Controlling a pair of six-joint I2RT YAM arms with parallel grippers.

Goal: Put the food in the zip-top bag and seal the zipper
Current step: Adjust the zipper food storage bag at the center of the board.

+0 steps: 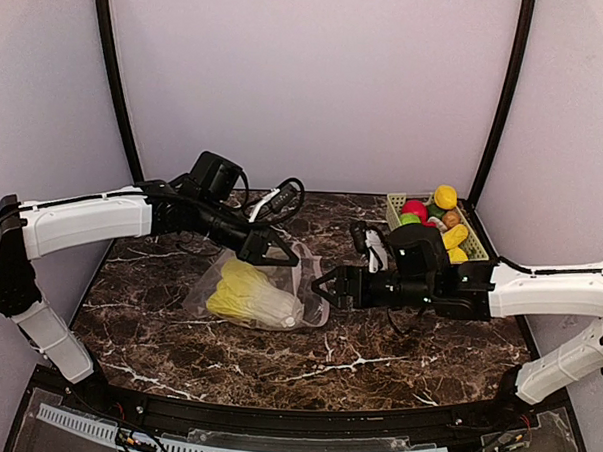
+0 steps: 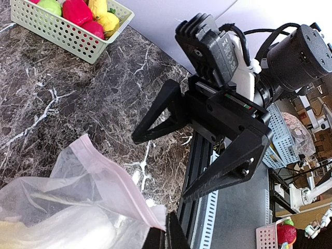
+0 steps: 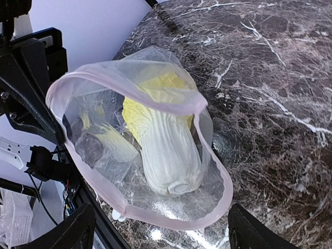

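Top external view: we see the zip-top bag (image 1: 203, 294) lying mid-table with the cabbage (image 1: 250, 294) inside it. Our left gripper (image 1: 272, 253) pinches the far side of the mouth at the zipper (image 3: 129, 83), and the mouth gapes. Our right gripper (image 1: 319, 292) sits just right of the mouth, fingers spread wide, grasping nothing. More food (image 1: 432, 207) fills the basket (image 1: 395, 202) at the far right.

Dark brown marble-pattern tabletop (image 1: 395, 375) with white veining, plain pale lilac enclosure walls (image 1: 308, 76), black corner posts (image 1: 115, 88), even diffuse lighting.
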